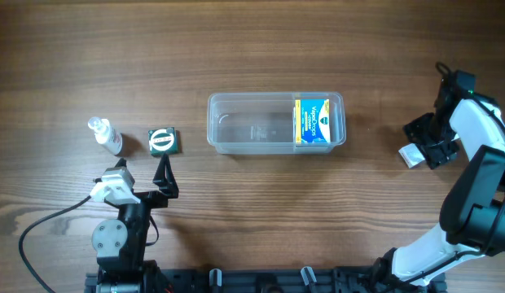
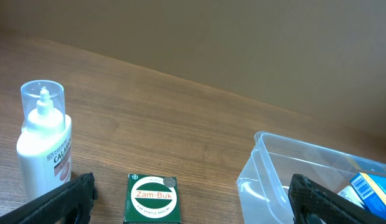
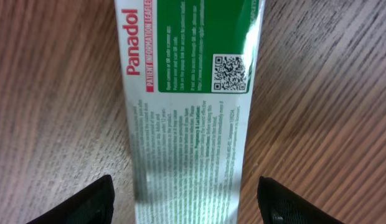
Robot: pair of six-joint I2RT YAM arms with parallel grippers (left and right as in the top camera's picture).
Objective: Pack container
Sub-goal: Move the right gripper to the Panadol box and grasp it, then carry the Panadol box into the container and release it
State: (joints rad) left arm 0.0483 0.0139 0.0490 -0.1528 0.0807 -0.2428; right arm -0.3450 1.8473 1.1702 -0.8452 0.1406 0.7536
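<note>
The clear plastic container (image 1: 244, 122) sits at the table's middle and holds a blue and yellow box (image 1: 313, 121) at its right end. A green Zam-Buk box (image 1: 163, 142) lies to its left. My left gripper (image 1: 142, 173) is open and empty just in front of that box. In the left wrist view the Zam-Buk box (image 2: 153, 198) lies between the open fingers (image 2: 190, 211), with the container (image 2: 274, 168) to the right. My right gripper (image 1: 423, 142) is open at the far right, its fingers (image 3: 187, 208) straddling a white and green Panadol box (image 3: 190, 93) without gripping it.
A small white bottle (image 1: 106, 135) with a clear cap stands left of the Zam-Buk box; it also shows in the left wrist view (image 2: 45, 146). A black cable (image 1: 41, 232) runs along the front left. The white end of the Panadol box (image 1: 410, 156) pokes out from under the right gripper.
</note>
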